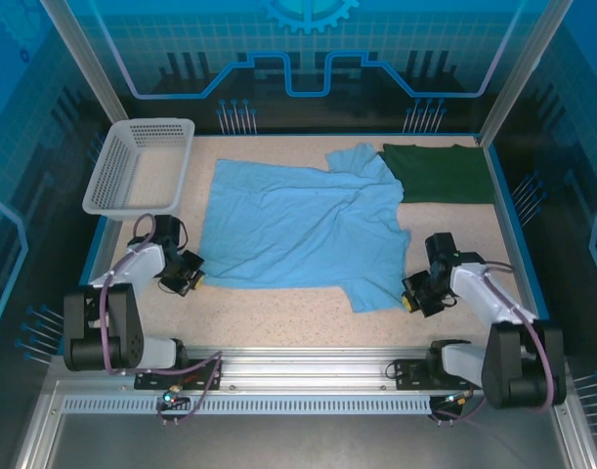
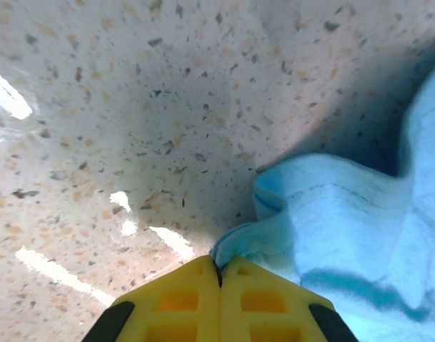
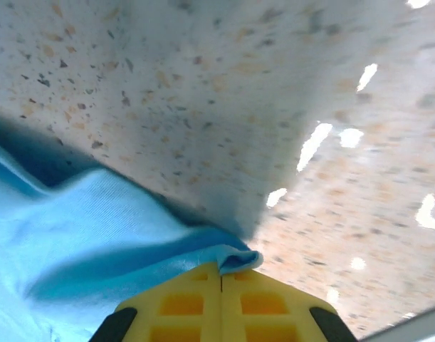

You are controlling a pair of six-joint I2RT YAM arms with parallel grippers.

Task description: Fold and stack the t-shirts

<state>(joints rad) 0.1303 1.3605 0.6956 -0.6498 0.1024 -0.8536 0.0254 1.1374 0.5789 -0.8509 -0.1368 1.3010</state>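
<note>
The light blue t-shirt [image 1: 303,225] lies spread across the middle of the table, rumpled near its right sleeve. My left gripper [image 1: 191,277] is shut on its near left corner; in the left wrist view the blue t-shirt [image 2: 352,221] bunches into the closed yellow tips of that left gripper [image 2: 219,269]. My right gripper [image 1: 411,296] is shut on the near right corner, and the blue t-shirt [image 3: 96,242] curls over the right gripper [image 3: 221,269] tips. The dark green t-shirt [image 1: 440,173] lies folded flat at the back right.
A white mesh basket [image 1: 142,164] sits tilted on the table's back left corner. Blue raised edges [image 1: 503,200] border the speckled tabletop [image 1: 278,318]. The metal rail with the arm bases runs along the near edge.
</note>
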